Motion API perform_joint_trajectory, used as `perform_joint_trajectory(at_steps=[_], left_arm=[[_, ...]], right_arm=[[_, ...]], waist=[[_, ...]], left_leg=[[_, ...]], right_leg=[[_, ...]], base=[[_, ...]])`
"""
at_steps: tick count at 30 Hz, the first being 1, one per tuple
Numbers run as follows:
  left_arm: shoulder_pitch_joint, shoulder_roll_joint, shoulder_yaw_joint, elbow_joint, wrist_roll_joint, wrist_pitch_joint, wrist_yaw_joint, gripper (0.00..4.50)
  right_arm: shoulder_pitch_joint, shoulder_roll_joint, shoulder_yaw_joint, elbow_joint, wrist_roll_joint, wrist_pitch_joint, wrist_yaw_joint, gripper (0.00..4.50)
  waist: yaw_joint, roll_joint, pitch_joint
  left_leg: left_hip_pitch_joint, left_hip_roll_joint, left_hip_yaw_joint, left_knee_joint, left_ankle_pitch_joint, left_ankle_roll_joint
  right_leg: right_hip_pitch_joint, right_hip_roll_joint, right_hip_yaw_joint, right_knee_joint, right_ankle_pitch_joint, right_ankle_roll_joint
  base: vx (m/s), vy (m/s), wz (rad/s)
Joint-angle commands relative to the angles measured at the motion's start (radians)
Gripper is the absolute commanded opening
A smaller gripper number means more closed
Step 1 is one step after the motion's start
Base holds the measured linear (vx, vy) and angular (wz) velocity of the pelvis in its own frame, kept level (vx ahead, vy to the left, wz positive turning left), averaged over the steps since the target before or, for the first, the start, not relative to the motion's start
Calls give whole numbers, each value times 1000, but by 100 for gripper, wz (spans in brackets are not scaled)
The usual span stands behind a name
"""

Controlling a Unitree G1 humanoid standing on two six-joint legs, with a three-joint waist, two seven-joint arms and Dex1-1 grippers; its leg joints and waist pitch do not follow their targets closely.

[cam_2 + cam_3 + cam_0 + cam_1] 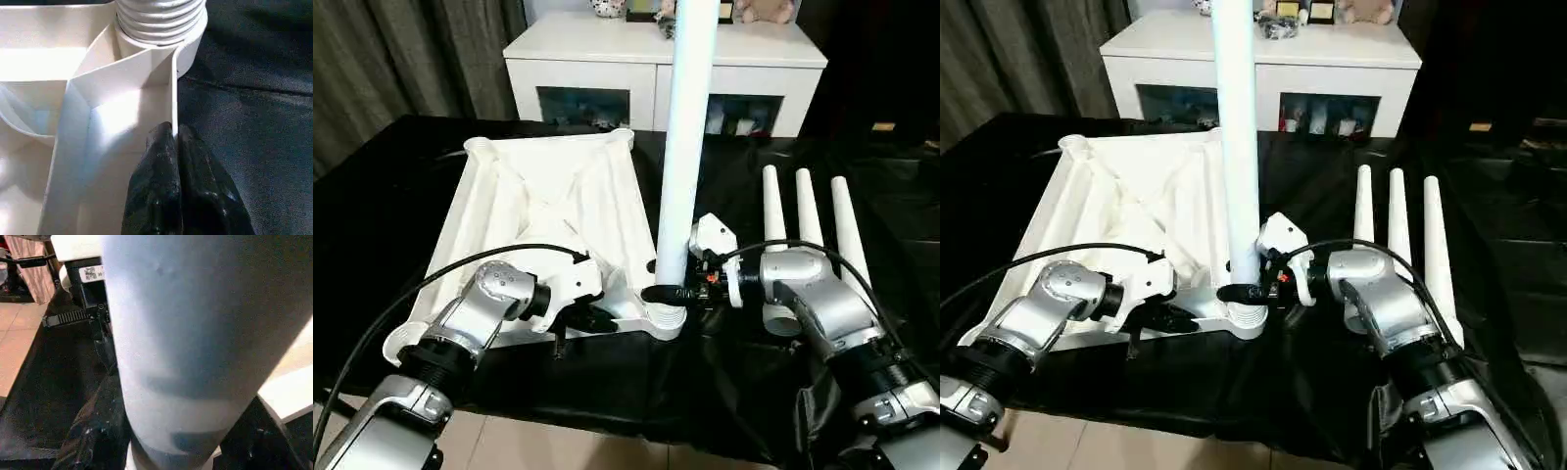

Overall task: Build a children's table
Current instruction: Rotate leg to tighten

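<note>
Tabletop (548, 206) lies upside down on my black-draped surface (401, 186), ribs facing up, and one leg (685, 147) stands upright in the near right corner socket (664, 318), its top cut off by the frame. My right pincer (668, 293) is clamped round that leg just above the socket; from the wrist the leg blocks nearly everything. My left pincer (176, 147) is clenched on the thin near-edge wall of the top, beside the threaded end, though how firmly I can't quite make out. Three spare legs (808, 220) lie side by side to the right, partly hidden behind my right forearm. Beyond stands a white cabinet (656, 69).
</note>
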State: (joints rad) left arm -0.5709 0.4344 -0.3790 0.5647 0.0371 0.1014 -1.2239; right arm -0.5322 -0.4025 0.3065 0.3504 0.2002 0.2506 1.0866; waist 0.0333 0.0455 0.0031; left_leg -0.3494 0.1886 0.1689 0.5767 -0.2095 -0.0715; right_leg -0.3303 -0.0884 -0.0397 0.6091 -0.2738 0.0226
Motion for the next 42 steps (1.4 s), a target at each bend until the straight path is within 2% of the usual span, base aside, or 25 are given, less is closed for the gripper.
perform_joint_trajectory(at_steps=[1,7,8,9,16,18,21,22,23,24,26,27,28,29,30,31,32,34,35,36,37,38,39,41,42], left_arm=[[10,29,2,14,23,15,7,0],[10,29,1,19,25,14,10,0],[10,29,1,19,26,14,10,0],[9,31,2,22,26,14,10,0],[2,33,1,41,28,11,8,0],[1,32,2,45,29,12,10,0],[1,27,6,51,31,23,26,0],[0,17,11,66,35,31,53,0],[-4,-6,22,84,40,56,108,0],[-7,-20,27,93,44,70,139,0],[-22,-90,38,128,67,131,281,0],[-28,-124,43,139,70,158,332,0],[-36,-159,52,149,69,191,380,0],[-42,-183,58,157,67,212,412,0],[-58,-229,64,175,67,242,469,0],[-75,-273,69,192,66,265,518,0],[-75,-273,69,192,66,265,518,0],[-94,-317,73,212,65,286,564,0],[-122,-373,75,238,66,301,615,0],[-149,-422,79,258,68,311,656,0],[-176,-470,84,270,64,323,689,0],[-185,-487,87,272,63,328,701,0],[-193,-501,93,269,60,335,711,0],[-196,-504,96,258,57,346,710,0],[-195,-503,96,255,56,349,709,0]], right_arm=[[117,-37,53,126,-121,70,-60,184],[151,-23,32,135,-107,69,-107,184],[153,-23,32,134,-106,69,-108,184],[169,-26,33,123,-102,71,-113,184],[185,-11,30,124,-105,101,-148,184],[181,-10,33,136,-116,99,-167,184],[178,2,20,142,-117,106,-203,184],[168,25,-6,162,-117,117,-268,184],[150,61,-50,201,-118,133,-378,184],[140,77,-72,221,-117,139,-431,184],[103,134,-144,301,-110,148,-612,184],[92,152,-161,325,-109,148,-665,184],[81,169,-174,345,-106,150,-708,184],[74,180,-182,357,-103,152,-737,184],[59,204,-193,384,-95,152,-777,184],[43,227,-202,409,-87,154,-812,184],[43,227,-202,409,-87,154,-812,184],[23,252,-212,441,-83,152,-853,184],[-6,284,-216,489,-81,142,-896,184],[-36,311,-218,537,-84,128,-937,184],[-68,339,-223,588,-83,116,-973,184],[-81,350,-226,607,-83,112,-986,184],[-94,359,-231,627,-84,108,-996,184],[-109,368,-247,650,-82,111,-1010,184],[-112,370,-251,655,-81,111,-1014,184]], waist=[[0,4,-20],[-1,4,-15],[-1,4,-15],[-1,8,-15],[-3,9,-16],[-3,9,-12],[-6,9,-7],[-6,9,-6],[-12,5,3],[-12,5,3],[-22,4,4],[-26,4,4],[-28,-7,4],[-26,-2,4],[-29,-5,2],[-28,-2,2],[-25,-2,3],[-25,-6,2],[-25,2,1],[-28,-1,1],[-32,3,1],[-32,-1,2],[-30,-3,1],[-33,-1,-2],[-31,-1,-3]], left_leg=[[4,42,-11,-74,-156,33],[8,45,-12,-86,-260,0],[7,45,-12,-86,-260,0],[8,44,-12,-87,-255,-2],[4,42,-13,-86,-239,2],[5,43,-13,-90,-268,-4],[8,45,-15,-98,-344,-24],[9,45,-15,-98,-352,-28],[9,41,-17,-104,-402,-44],[9,41,-17,-104,-402,-44],[11,39,-27,-109,-444,-73],[16,40,-29,-109,-464,-82],[18,39,-28,-108,-470,-78],[24,39,-28,-106,-482,-75],[20,39,-26,-106,-472,-66],[21,38,-23,-107,-465,-67],[25,38,-24,-106,-474,-65],[17,36,-25,-108,-468,-55],[13,36,-28,-112,-455,-58],[15,35,-25,-110,-458,-62],[21,34,-25,-109,-483,-72],[23,34,-29,-110,-501,-72],[15,32,-31,-111,-488,-60],[4,32,-33,-115,-453,-50],[4,32,-32,-114,-447,-44]], right_leg=[[14,-50,30,-62,145,-269],[8,-51,34,-73,16,-256],[7,-51,35,-73,15,-255],[8,-51,34,-74,22,-252],[9,-49,33,-72,68,-250],[7,-50,33,-76,20,-245],[-1,-53,37,-86,-109,-229],[-3,-53,38,-88,-127,-225],[-11,-55,40,-95,-234,-207],[-11,-55,40,-95,-234,-207],[-14,-61,39,-105,-381,-162],[-20,-61,39,-108,-410,-149],[-23,-60,40,-113,-424,-143],[-29,-60,41,-117,-431,-142],[-27,-58,43,-116,-392,-148],[-29,-55,41,-116,-368,-154],[-33,-55,40,-119,-372,-152],[-26,-55,41,-119,-361,-144],[-23,-54,39,-118,-337,-141],[-28,-52,39,-118,-331,-143],[-34,-54,39,-118,-338,-152],[-32,-54,37,-121,-354,-147],[-25,-55,37,-123,-345,-136],[-17,-54,35,-119,-294,-137],[-17,-55,34,-120,-283,-139]], base=[[0,0,0],[0,0,0],[0,0,0],[0,0,0],[0,0,0],[0,0,0],[0,0,0],[0,0,0],[0,0,0],[0,0,0],[0,0,0],[-51,6,-7],[-51,6,-7],[0,0,0],[0,0,0],[0,0,0],[0,0,0],[0,0,0],[0,0,0],[0,0,0],[0,0,0],[0,0,0],[0,0,0],[0,0,0],[0,0,0]])
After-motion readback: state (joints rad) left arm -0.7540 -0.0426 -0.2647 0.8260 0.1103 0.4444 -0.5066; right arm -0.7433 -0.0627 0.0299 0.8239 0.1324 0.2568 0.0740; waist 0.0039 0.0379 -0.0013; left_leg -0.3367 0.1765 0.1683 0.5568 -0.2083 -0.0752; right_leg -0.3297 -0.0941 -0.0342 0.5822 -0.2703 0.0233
